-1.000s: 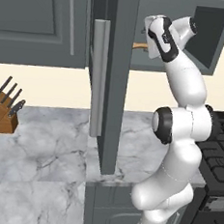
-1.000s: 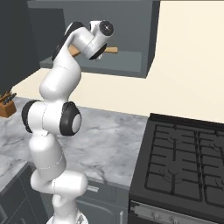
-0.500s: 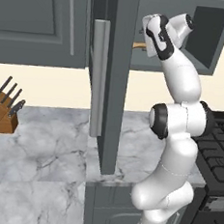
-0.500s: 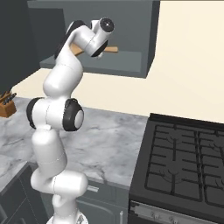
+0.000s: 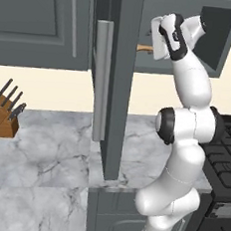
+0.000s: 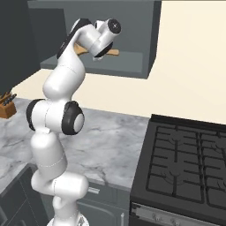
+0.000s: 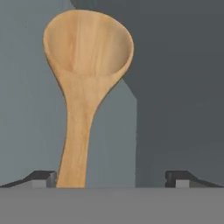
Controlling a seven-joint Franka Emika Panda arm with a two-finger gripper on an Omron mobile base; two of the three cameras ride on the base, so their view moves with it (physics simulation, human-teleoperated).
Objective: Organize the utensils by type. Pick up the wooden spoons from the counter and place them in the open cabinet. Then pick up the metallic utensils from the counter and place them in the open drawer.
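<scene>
While the arm is reaching up into the open cabinet (image 6: 148, 53), the gripper (image 7: 111, 177) is standing wide open, gripping nothing; a wooden spoon (image 7: 83, 83) is lying on the shelf beside one fingertip.

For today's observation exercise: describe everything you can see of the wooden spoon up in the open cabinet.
The wooden spoon is orange-brown with visible grain, an oval bowl facing the hand camera and a slim straight handle. It lies on the shelf of the open cabinet. The hand is open; the handle runs close beside one fingertip, contact unclear. In the base views just short stretches show past the arm.
</scene>
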